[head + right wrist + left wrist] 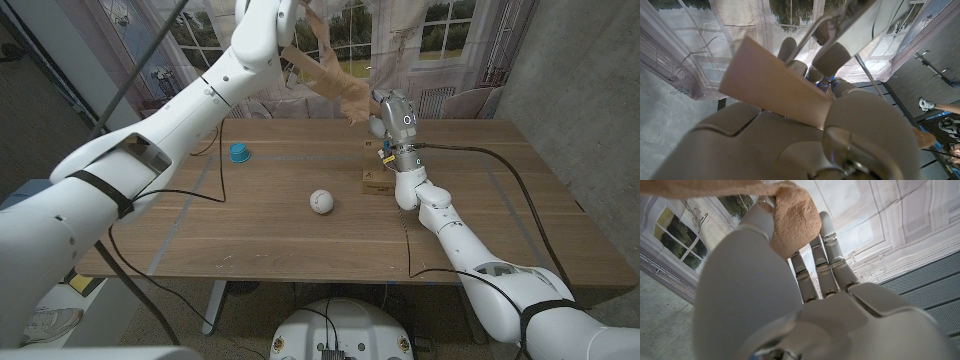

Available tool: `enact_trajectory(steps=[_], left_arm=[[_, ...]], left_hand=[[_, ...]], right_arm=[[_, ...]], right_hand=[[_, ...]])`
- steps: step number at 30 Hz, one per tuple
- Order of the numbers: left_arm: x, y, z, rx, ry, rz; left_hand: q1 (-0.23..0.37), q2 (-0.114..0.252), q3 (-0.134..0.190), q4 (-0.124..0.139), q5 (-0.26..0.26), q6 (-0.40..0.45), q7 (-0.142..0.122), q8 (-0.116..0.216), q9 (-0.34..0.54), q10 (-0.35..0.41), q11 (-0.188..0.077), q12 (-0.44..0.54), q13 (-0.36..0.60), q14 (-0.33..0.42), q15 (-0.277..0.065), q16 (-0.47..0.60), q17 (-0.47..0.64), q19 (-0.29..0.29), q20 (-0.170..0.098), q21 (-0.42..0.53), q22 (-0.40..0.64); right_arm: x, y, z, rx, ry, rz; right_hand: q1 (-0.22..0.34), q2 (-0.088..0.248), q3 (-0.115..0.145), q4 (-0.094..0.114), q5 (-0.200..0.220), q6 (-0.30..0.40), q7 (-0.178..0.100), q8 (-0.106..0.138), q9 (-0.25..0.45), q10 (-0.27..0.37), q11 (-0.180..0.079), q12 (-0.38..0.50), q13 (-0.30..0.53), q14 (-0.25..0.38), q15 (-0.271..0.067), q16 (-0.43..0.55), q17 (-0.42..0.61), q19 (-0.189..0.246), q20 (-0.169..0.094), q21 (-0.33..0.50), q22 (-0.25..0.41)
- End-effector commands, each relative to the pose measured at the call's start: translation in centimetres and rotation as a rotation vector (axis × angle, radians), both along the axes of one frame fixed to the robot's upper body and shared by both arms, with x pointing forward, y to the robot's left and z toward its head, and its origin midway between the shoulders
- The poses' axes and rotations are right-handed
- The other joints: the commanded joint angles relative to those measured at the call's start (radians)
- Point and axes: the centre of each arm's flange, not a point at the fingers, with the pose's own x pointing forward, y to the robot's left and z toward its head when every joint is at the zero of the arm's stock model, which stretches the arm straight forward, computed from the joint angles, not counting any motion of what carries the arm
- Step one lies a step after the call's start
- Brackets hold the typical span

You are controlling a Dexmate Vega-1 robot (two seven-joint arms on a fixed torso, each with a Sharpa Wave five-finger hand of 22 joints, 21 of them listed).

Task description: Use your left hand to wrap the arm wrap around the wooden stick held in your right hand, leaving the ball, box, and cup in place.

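**Wrapping under way, high above the bench**

Holding the wooden stick (775, 90) in our right hand (398, 118), we keep it raised over the far side of the bench (300, 240), its long axis slanting up and toward our left. Our left hand (810, 275) pinches the tan arm wrap (335, 85) higher up, left of the right hand; the wrap hangs down toward the stick, so our left hand must circle that slanted axis. The ball (320, 201), box (378, 170) and blue cup (239, 152) sit on the bench below. We can read no writing.
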Motion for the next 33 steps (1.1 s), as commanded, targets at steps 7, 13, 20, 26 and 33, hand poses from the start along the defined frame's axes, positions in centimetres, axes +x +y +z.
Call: enact_trajectory(steps=[7,13,20,26,33], left_arm=[[-0.7,3.0,-1.3,-0.047,0.098,0.066],[-0.3,3.8,-1.8,-0.062,0.137,0.092],[0.9,4.7,-2.5,-0.077,0.146,0.079],[1.5,4.5,-2.3,-0.077,0.146,0.092],[3.0,4.5,-3.3,-0.059,0.187,0.139]], left_hand=[[0.172,0.178,0.089,0.066,0.007,0.144,0.116,0.007,0.012,0.006,-0.002,0.001,0.004,0.186,-0.255,0.003,0.003,0.026,-0.180,-0.002,0.004],[0.172,0.178,0.087,0.068,0.006,0.144,0.116,0.007,0.014,0.007,0.000,0.001,0.006,0.187,-0.256,0.002,0.002,0.026,-0.179,-0.002,0.004],[0.173,0.177,0.085,0.067,0.006,0.142,0.117,0.006,0.016,0.008,0.001,0.000,0.006,0.184,-0.255,0.001,0.003,0.027,-0.179,-0.002,0.004],[0.174,0.179,0.084,0.068,0.006,0.144,0.118,0.005,0.014,0.008,0.000,-0.002,0.007,0.186,-0.256,0.000,0.001,0.027,-0.179,-0.003,0.004],[0.174,0.180,0.084,0.069,0.006,0.144,0.117,0.004,0.015,0.008,-0.001,-0.003,0.007,0.187,-0.258,-0.001,0.000,0.027,-0.179,-0.004,0.004]], right_arm=[[3.9,-2.5,1.1,0.067,0.083,-0.175],[4.3,-3.3,1.4,0.098,0.097,-0.181],[3.2,-3.7,1.7,0.118,0.068,-0.120],[2.0,-3.2,1.6,0.118,0.043,-0.047],[1.6,-3.8,2.1,0.181,0.035,0.003]], right_hand=[[-0.043,0.050,0.006,0.003,0.009,-0.003,-0.001,0.005,0.001,-0.004,-0.002,0.001,0.004,-0.005,-0.055,-0.002,0.002,-0.011,-0.099,-0.004,0.000],[-0.043,0.050,0.006,0.003,0.009,-0.001,-0.002,0.004,-0.003,-0.003,-0.001,-0.001,0.001,-0.005,-0.055,-0.002,0.002,-0.011,-0.098,-0.004,0.000],[-0.043,0.050,0.006,0.003,0.009,0.002,-0.002,0.005,-0.006,-0.002,0.002,-0.002,-0.002,-0.005,-0.055,-0.002,0.002,-0.009,-0.098,-0.003,0.000],[-0.043,0.050,0.005,0.003,0.009,0.002,-0.004,0.008,-0.004,0.002,0.000,-0.009,-0.014,-0.006,-0.055,-0.002,0.002,-0.011,-0.098,-0.004,0.000],[-0.044,0.051,0.005,0.002,0.010,-0.002,-0.002,0.009,-0.007,0.002,-0.001,-0.006,-0.005,-0.006,-0.055,-0.002,0.002,-0.009,-0.098,-0.004,0.000]])
